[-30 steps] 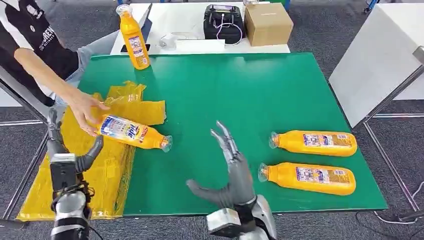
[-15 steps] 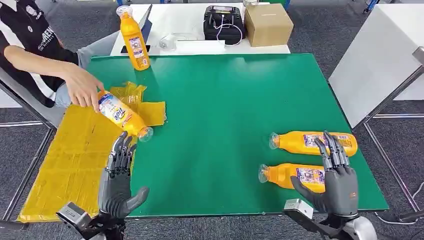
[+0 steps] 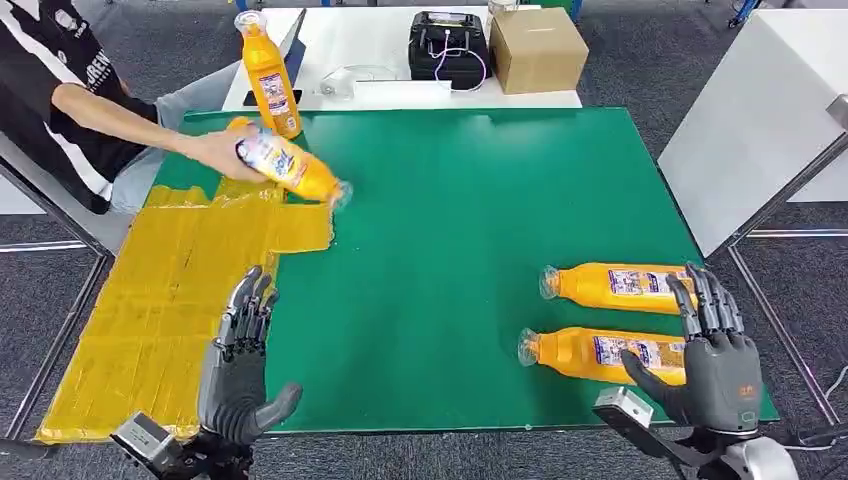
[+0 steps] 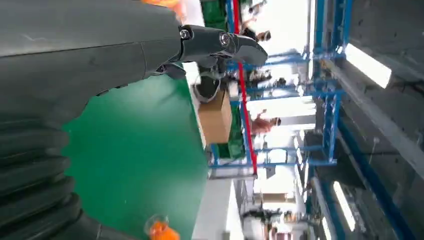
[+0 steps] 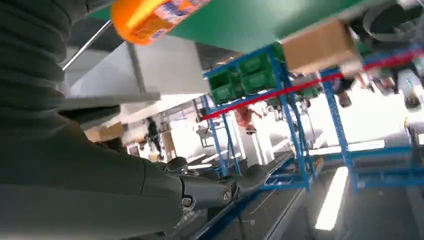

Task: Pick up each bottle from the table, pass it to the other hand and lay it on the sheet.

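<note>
Bottles wait for you: two lying bottles [image 3: 615, 320] at the desk's [image 3: 450, 220] right edge near your empty, spread right hand [image 3: 712, 360], left hand [image 3: 240, 365] equally free beside the sheet [image 3: 150, 300] — full, probably slick, so wrap mid-label.

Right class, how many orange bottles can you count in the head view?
4: upright bottle at the table's far left edge, one in the person's hand, two lying near the right hand: farther, nearer.
</note>
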You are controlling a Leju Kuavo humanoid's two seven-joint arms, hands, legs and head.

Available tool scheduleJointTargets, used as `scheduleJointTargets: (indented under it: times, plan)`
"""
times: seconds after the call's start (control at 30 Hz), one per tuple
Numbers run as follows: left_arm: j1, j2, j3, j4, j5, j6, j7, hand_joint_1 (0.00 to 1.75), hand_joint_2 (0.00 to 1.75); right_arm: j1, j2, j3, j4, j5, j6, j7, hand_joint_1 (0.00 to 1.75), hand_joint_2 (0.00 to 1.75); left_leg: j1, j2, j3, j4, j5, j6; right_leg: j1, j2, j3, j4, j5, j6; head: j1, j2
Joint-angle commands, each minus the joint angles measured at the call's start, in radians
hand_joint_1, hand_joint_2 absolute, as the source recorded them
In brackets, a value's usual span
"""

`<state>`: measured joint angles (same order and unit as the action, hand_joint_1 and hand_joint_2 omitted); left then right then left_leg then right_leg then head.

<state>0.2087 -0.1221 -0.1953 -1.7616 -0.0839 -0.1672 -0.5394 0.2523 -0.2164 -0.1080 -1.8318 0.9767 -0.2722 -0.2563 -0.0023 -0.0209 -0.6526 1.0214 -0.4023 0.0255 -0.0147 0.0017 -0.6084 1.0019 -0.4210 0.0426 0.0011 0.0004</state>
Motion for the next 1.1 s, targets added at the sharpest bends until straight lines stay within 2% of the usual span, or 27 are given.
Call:
scheduleJointTargets:
  times: [0.03,0.1,0.17,0.23,0.37,0.53,0.67,0.8,0.83,0.9,0.97,1.1]
  plan:
    - [-0.088,0.039,-0.082,0.149,0.003,-0.033,0.015,0.00,1.75,-0.236,-0.224,0.003,0.293,0.001,0.148,-0.054,0.00,1.75,0.000,0.006,0.007,-0.002,-0.001,0.000,0.000,0.004,0.006,-0.004,0.001,0.000,0.000,0.000]
    - [-0.096,0.040,-0.083,0.158,0.009,-0.036,0.014,0.00,1.75,-0.299,-0.240,0.038,0.344,-0.011,0.181,-0.062,0.00,1.75,-0.002,0.004,0.004,-0.001,0.001,0.002,-0.002,0.002,0.003,-0.002,0.002,0.000,0.000,0.000]
    - [-0.100,0.040,-0.081,0.165,0.017,-0.042,0.014,0.00,1.75,-0.353,-0.256,0.079,0.384,-0.036,0.226,-0.064,0.00,1.75,-0.001,0.008,0.009,-0.002,0.000,0.001,0.000,0.006,0.009,-0.005,0.002,-0.001,0.000,0.000]
    - [-0.112,0.041,-0.080,0.186,0.031,-0.051,0.015,0.00,1.75,-0.435,-0.282,0.144,0.459,-0.057,0.274,-0.074,0.00,1.75,-0.002,0.006,0.005,-0.001,0.002,0.003,-0.001,0.004,0.005,-0.003,0.003,0.001,0.000,0.000]
    - [-0.129,0.042,-0.076,0.217,0.049,-0.065,0.013,0.00,1.75,-0.565,-0.295,0.253,0.583,-0.090,0.301,-0.084,0.00,1.75,-0.002,0.007,0.005,-0.001,0.003,0.004,-0.001,0.006,0.004,-0.003,0.004,0.002,0.000,0.000]
    - [-0.130,0.041,-0.075,0.220,0.051,-0.066,0.012,0.00,1.75,-0.570,-0.296,0.263,0.593,-0.094,0.305,-0.086,0.00,1.75,-0.001,0.005,0.007,-0.001,0.002,0.003,0.000,0.003,0.007,-0.003,0.002,0.001,0.000,0.000]
    - [-0.142,0.039,-0.071,0.242,0.062,-0.074,0.012,0.00,1.75,-0.649,-0.299,0.338,0.676,-0.129,0.343,-0.089,0.00,1.75,0.000,0.007,0.009,-0.001,0.001,0.003,0.000,0.004,0.010,-0.004,0.002,0.001,0.000,0.000]
    - [-0.152,0.040,-0.064,0.259,0.076,-0.078,0.008,0.00,1.75,-0.740,-0.326,0.433,0.796,-0.129,0.369,-0.084,0.00,1.75,-0.002,0.005,0.004,-0.001,0.003,0.004,-0.001,0.002,0.004,-0.002,0.003,0.002,0.000,0.000]
    - [-0.155,0.041,-0.061,0.263,0.078,-0.077,0.008,0.00,1.75,-0.758,-0.334,0.446,0.824,-0.138,0.387,-0.084,0.00,1.75,0.000,0.008,0.010,-0.001,0.001,0.003,0.001,0.004,0.011,-0.005,0.002,0.001,0.000,0.000]
    - [-0.163,0.039,-0.052,0.270,0.082,-0.070,0.007,0.00,1.75,-0.791,-0.350,0.479,0.873,-0.141,0.398,-0.087,0.00,1.75,-0.002,0.003,0.003,-0.001,0.004,0.004,-0.002,0.001,0.004,-0.002,0.003,0.002,0.000,0.000]
    - [-0.166,0.040,-0.047,0.269,0.086,-0.069,0.006,0.00,1.75,-0.803,-0.346,0.487,0.910,-0.146,0.404,-0.082,0.00,1.75,-0.001,0.005,0.007,-0.001,0.002,0.003,0.000,0.002,0.009,-0.003,0.002,0.001,0.000,0.000]
    - [-0.171,0.042,-0.047,0.268,0.091,-0.072,0.006,0.00,1.75,-0.820,-0.360,0.524,0.957,-0.161,0.412,-0.084,0.00,1.75,-0.002,0.002,0.004,-0.001,0.004,0.004,-0.001,0.000,0.005,-0.002,0.002,0.002,0.000,0.000]
